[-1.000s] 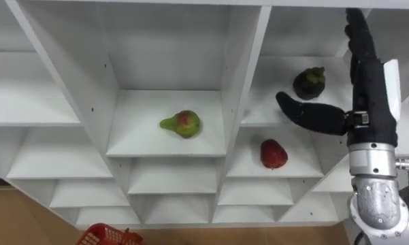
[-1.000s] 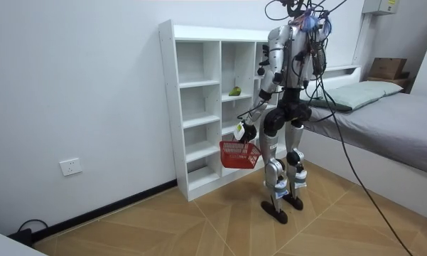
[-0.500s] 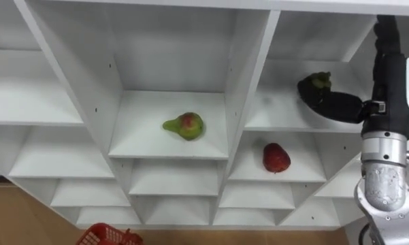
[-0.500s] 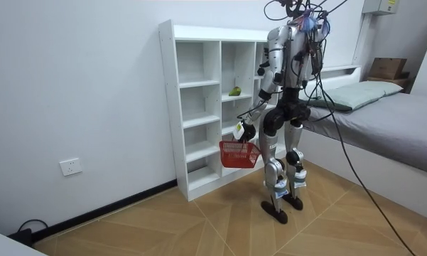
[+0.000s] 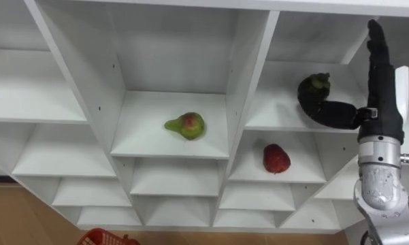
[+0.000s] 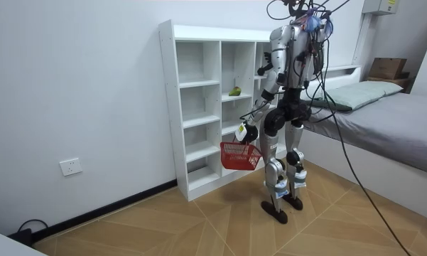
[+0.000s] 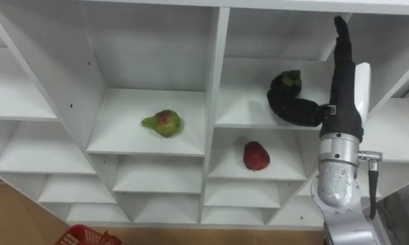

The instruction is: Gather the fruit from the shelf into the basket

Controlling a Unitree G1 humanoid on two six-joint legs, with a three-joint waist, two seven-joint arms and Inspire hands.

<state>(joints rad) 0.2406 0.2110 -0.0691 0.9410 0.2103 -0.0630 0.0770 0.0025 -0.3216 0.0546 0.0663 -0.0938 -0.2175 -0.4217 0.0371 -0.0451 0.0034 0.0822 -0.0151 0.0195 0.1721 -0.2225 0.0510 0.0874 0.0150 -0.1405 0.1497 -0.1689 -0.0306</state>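
Observation:
A dark mangosteen (image 5: 315, 85) sits in the upper right compartment of the white closet (image 5: 238, 102). My right hand (image 5: 380, 102) is raised beside it, fingers straight and pointing up, the thumb reaching left and lying against the fruit's lower side. A green-red pear (image 5: 186, 126) lies in the middle compartment. A red strawberry-like fruit (image 5: 275, 158) rests one shelf below the mangosteen. In the room view my left hand (image 6: 247, 132) hangs low at the closet's front, holding the red basket (image 6: 240, 155) by its handle. The basket's rim (image 5: 102, 238) peeks in at the bottom of the eye view.
I stand close to the closet (image 6: 199, 107), facing it. A vertical divider (image 5: 248, 82) separates the pear's compartment from the mangosteen's. A bed (image 6: 384, 107) stands at the room view's right, to my right. Wooden floor (image 6: 163, 220) stretches open towards the room view's left.
My right hand has moved a little to the right in the mangosteen's compartment, and its thumb has closed in from lower left until it lies against the fruit. The fruits have stayed put.

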